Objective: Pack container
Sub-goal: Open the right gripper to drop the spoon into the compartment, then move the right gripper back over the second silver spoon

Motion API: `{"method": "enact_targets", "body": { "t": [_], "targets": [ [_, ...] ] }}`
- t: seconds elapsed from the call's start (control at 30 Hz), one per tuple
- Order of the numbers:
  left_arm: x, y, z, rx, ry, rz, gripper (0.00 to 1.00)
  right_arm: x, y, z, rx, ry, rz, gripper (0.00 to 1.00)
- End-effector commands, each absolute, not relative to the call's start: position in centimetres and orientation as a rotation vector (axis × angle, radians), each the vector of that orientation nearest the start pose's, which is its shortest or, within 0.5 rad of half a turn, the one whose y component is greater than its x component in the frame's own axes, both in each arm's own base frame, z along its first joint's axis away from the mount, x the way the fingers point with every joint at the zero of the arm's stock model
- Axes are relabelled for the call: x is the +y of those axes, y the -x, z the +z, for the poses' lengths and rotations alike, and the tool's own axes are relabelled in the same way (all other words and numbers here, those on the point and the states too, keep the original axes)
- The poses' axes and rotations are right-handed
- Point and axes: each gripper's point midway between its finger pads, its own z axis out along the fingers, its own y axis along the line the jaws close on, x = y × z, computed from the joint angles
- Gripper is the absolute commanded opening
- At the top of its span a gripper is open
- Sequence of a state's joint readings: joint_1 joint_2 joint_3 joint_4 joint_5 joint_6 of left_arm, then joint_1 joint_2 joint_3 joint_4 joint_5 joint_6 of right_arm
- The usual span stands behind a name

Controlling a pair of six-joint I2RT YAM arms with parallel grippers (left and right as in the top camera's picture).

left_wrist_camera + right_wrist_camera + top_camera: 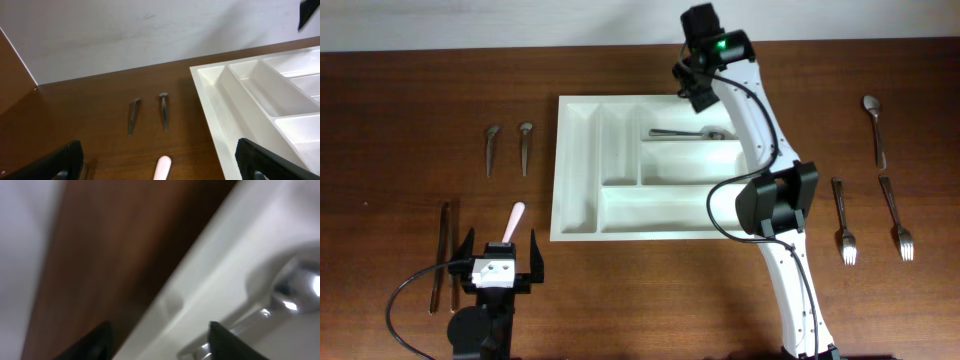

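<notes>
The white five-compartment container (578,215) lies mid-table. A metal spoon (685,133) lies in its top long compartment. My right gripper (698,95) is open and empty, low over the container's far rim (200,275). In the right wrist view (160,340) the spoon's bowl (295,287) lies just right of the jaws. My left gripper (500,255) is open near the front left. A pink-handled utensil (514,220) lies on the table between its fingers, apart from both. The left wrist view shows the gripper (161,175), the pink tip (162,166) and the container's left wall (215,100).
Two small metal spoons (492,148) (525,146) lie left of the container, also in the left wrist view (132,116) (164,111). Dark slim utensils (444,255) lie at the far left front. On the right lie a spoon (875,128) and two forks (842,220) (897,218).
</notes>
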State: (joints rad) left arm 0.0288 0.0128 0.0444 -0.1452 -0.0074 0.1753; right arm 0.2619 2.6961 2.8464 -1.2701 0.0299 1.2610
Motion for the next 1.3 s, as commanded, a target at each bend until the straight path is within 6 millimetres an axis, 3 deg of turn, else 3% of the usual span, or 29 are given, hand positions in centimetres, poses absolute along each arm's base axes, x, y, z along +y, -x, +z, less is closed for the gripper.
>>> {"method": "enact_targets", "body": {
  "t": [0.0,0.03,0.07,0.2,0.3,0.4,0.5,0.73,0.93,1.13,1.27],
  "targets": [
    [0.8,-24.3,15.6,1.678,-0.115,0.147,0.99,11.2,-60.1,18.7,2.352,-0.947,0.432,0.78],
    [0.8,-24.3,15.6,1.678,-0.114,0.148,0.99,9.9,-60.1,20.4,2.343,-0.851,0.406,0.95],
    [0.8,-24.3,15.6,1.678,-0.115,0.147,0.99,8.4,-59.9,22.0,2.338,-0.744,0.367,0.99],
    [0.8,-24.3,15.6,1.678,-0.114,0.148,0.99,1.4,-57.8,26.7,2.363,-0.347,0.121,0.99],
    [0.8,-24.3,15.6,1.678,-0.115,0.147,0.99,-4.3,-55.7,28.1,2.392,-0.258,-0.037,0.98],
    [0.8,-24.3,15.6,1.678,-0.114,0.148,0.99,-10.0,-52.8,27.8,2.459,-0.321,-0.121,0.99],
    [0.8,-24.3,15.6,1.678,-0.115,0.147,0.99,-14.4,-51.1,26.2,2.539,-0.283,-0.176,0.98],
    [0.8,-24.3,15.6,1.678,-0.114,0.148,0.99,-20.8,-50.6,19.8,2.683,-0.134,-0.156,0.99],
    [0.8,-24.3,15.6,1.678,-0.114,0.148,0.99,-22.5,-49.6,13.5,2.829,0.199,-0.171,0.99],
    [0.8,-24.3,15.6,1.678,-0.114,0.148,0.99,-23.8,-49.0,9.1,2.893,0.083,-0.135,0.99],
    [0.8,-24.3,15.6,1.678,-0.115,0.147,0.99,-24.6,-47.9,7.6,2.929,0.051,-0.108,0.99]
  ]
}}
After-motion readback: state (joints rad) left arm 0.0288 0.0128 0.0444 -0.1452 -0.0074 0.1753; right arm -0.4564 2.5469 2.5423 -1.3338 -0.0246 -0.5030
